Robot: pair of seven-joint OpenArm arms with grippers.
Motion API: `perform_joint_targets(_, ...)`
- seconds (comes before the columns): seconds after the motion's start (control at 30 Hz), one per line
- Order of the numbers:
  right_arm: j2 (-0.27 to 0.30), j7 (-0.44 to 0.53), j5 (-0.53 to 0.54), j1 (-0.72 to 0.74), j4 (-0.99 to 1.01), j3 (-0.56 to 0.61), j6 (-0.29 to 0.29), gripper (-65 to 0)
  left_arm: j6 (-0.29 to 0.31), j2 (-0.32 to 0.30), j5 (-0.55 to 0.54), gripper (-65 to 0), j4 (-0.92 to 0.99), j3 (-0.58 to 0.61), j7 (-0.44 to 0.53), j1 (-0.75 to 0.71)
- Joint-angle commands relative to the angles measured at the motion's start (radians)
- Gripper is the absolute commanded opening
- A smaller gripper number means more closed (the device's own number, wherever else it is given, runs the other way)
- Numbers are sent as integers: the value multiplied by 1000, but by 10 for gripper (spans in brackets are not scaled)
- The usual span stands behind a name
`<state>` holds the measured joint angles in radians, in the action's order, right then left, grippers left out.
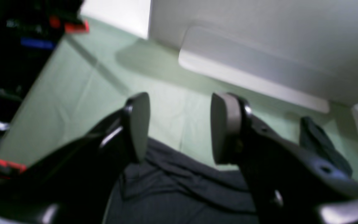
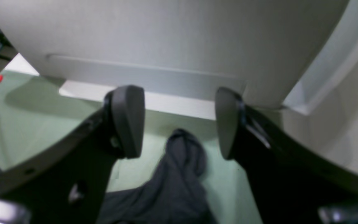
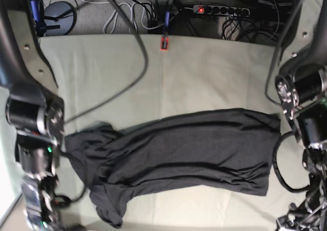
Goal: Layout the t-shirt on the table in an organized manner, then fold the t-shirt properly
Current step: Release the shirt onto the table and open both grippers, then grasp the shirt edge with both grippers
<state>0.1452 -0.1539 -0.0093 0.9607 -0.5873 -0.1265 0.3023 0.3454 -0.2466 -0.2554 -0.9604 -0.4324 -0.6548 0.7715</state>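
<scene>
The dark t-shirt [image 3: 184, 154] lies stretched sideways across the pale green table [image 3: 204, 72], rumpled and bunched at its left end. In the left wrist view my left gripper [image 1: 180, 127] stands open above the shirt's edge [image 1: 179, 186], nothing between its grey pads [image 1: 225, 127]. In the right wrist view my right gripper [image 2: 177, 123] is open too, high above a bunched fold of the t-shirt [image 2: 182, 168]. In the base view, both arms stand at the shirt's two ends; the fingers themselves are not visible there.
A red-orange clamp [image 3: 164, 43] holds the cloth at the far edge. A black cable [image 3: 127, 83] trails over the table's left half. A power strip [image 3: 214, 9] and wires lie beyond the table. A white housing [image 2: 166, 46] stands close behind both grippers.
</scene>
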Motion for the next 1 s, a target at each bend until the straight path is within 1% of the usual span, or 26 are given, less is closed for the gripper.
perform_joint_targets(0.0,18,9,4,8,-10,-3,-4,-296,2,-9,-2,-338,-25,-1,7,-7)
perform_joint_targets(0.03,20,9,4,-6,-10,-2,-4,-296,2,-9,-2,-338,-38,-1,7,-31)
perform_joint_targets(0.1,55,10,6,-64,-10,-3,-4,-296,2,-9,-2,-337,-68,-1,7,-100)
perform_joint_targets(0.17,75,17,7,-127,-15,-3,-4,-296,2,-9,-2,-337,-110,-1,8,-182)
perform_joint_targets(0.3,97,9,7,-294,-128,-9,-4,-296,2,-9,-2,-337,-208,-1,17,-361)
perform_joint_targets(0.33,100,12,7,-348,-181,-25,-4,-296,4,-9,-2,-337,-237,-1,19,-410)
perform_joint_targets(0.43,83,9,7,-487,-323,-78,-4,-296,4,-15,-2,-335,-308,-9,20,-527)
perform_joint_targets(0.5,66,9,7,-581,-423,-112,-2,-296,4,-12,0,-336,-342,-58,20,-597)
perform_joint_targets(0.57,44,9,7,-665,-501,-137,-2,-296,5,-10,1,-336,-323,-115,20,-623)
perform_joint_targets(0.63,27,14,7,-736,-557,-161,-2,-297,8,-10,3,-337,-274,-147,20,-622)
perform_joint_targets(0.77,-17,9,7,-866,-670,-216,-2,-298,11,-18,1,-337,-164,-162,31,-611)
perform_joint_targets(0.93,-72,9,7,-985,-781,-258,-2,-298,10,-10,9,-337,-38,-154,181,-570)
perform_joint_targets(0.97,-80,9,7,-1011,-802,-261,-2,-298,5,-10,9,-337,-10,-135,209,-556)
